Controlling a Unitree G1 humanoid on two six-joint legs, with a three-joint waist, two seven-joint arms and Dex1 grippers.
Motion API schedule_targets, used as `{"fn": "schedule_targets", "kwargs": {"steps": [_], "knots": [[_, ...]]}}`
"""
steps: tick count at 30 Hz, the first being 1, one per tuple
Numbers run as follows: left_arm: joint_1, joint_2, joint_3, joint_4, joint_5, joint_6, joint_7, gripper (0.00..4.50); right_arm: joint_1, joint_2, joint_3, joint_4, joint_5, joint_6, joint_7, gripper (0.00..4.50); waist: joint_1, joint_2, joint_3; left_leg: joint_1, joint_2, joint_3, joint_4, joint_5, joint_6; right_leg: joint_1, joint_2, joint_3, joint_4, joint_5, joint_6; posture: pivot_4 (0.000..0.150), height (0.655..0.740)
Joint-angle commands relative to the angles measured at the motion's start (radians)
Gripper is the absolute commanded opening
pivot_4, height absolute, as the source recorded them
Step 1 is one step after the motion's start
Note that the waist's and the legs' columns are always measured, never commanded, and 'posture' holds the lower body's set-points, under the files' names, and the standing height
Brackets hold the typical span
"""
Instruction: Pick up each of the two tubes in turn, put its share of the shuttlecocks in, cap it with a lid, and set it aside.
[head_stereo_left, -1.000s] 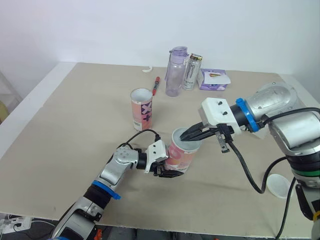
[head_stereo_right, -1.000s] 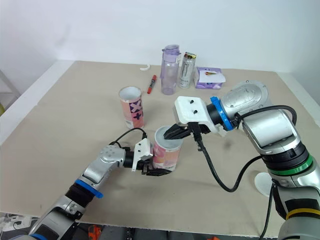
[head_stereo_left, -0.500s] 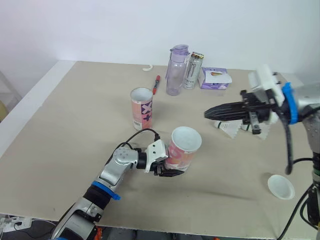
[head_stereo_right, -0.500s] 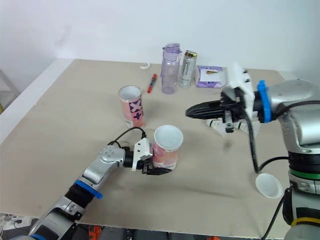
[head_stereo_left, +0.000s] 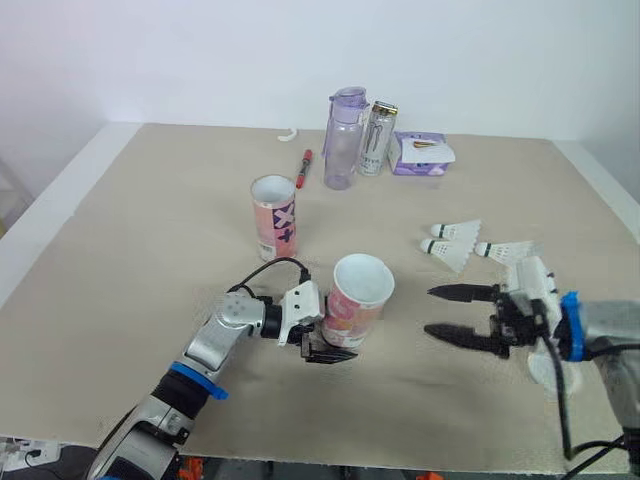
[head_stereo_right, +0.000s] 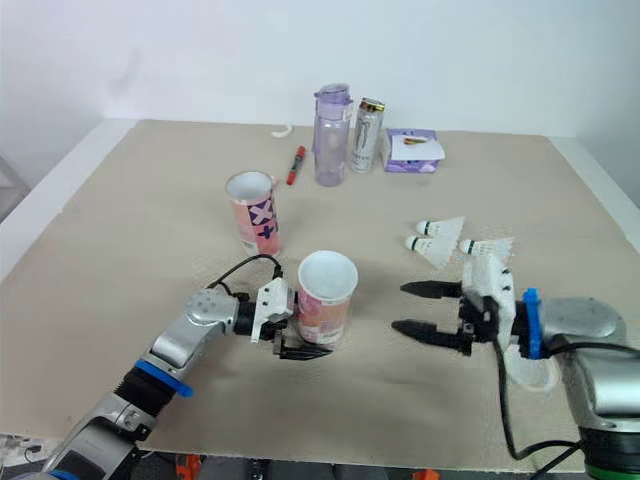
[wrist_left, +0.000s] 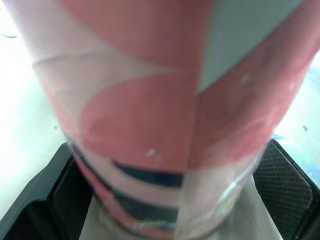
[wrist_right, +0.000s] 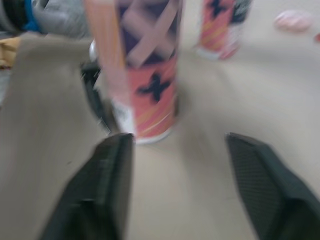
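Left eye view puts the left gripper (head_stereo_left: 328, 348) low on the table (head_stereo_left: 150, 230), clamped around the base of a pink tube (head_stereo_left: 357, 305), which leans with its open mouth up and toward the right arm. The left wrist view confirms the grip: both pads (wrist_left: 286, 191) press against the tube's wall. The right gripper (head_stereo_left: 430, 310) hovers just beside that mouth, fingers spread wide and empty. Three shuttlecocks (head_stereo_left: 450, 242) lie together on the table beyond it, and the second tube (head_stereo_left: 273, 215) stands upright farther back. A white lid (head_stereo_right: 535, 372) lies under the right forearm.

Passing the first tube from the left gripper to the right appears to be the step in hand (what is already inside cannot be seen). Next, the right gripper should move in to the tube the left gripper holds and close on it.
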Motion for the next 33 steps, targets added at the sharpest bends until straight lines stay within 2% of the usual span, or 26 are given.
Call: {"fn": "schedule_targets", "kwargs": {"steps": [1, 8, 18, 33], "knots": [[0.018, 0.044, 0.043, -0.09, -0.031, 0.013, -0.005, 4.5, -0.002, 0.049, 0.045, -0.004, -0.024, -0.067, -0.055, 4.38, -0.001, 0.0, 0.0, 0.0, 0.0, 0.0, 0.0, 0.0, 0.0, 0.0, 0.0, 0.0, 0.0, 0.0, 0.0, 0.15, 0.74], [0.091, 0.102, 0.087, -0.197, -0.062, 0.052, 0.019, 4.5, -0.02, 0.133, 0.14, 0.013, -0.074, -0.128, -0.139, 4.38, -0.003, -0.002, 0.002, 0.0, 0.0, 0.0, 0.0, 0.0, 0.0, 0.0, -0.001, 0.0, 0.0, 0.0, 0.0, 0.15, 0.74], [0.2, 0.184, 0.186, -0.358, -0.218, 0.193, 0.012, 4.5, -0.045, 0.2, 0.242, 0.024, -0.098, -0.171, -0.196, 4.38, -0.015, -0.002, 0.002, 0.001, 0.001, 0.001, 0.0, 0.0, 0.0, 0.0, -0.001, 0.0, 0.0, 0.0, -0.001, 0.15, 0.74], [0.247, 0.223, 0.18, -0.422, -0.237, 0.226, 0.022, 4.5, -0.138, 0.28, 0.337, 0.151, -0.169, -0.246, -0.236, 4.38, -0.015, -0.003, 0.003, 0.001, 0.002, 0.001, 0.0, 0.0, 0.0, 0.0, 0.0, 0.0, 0.001, 0.0, -0.002, 0.15, 0.74]]}}
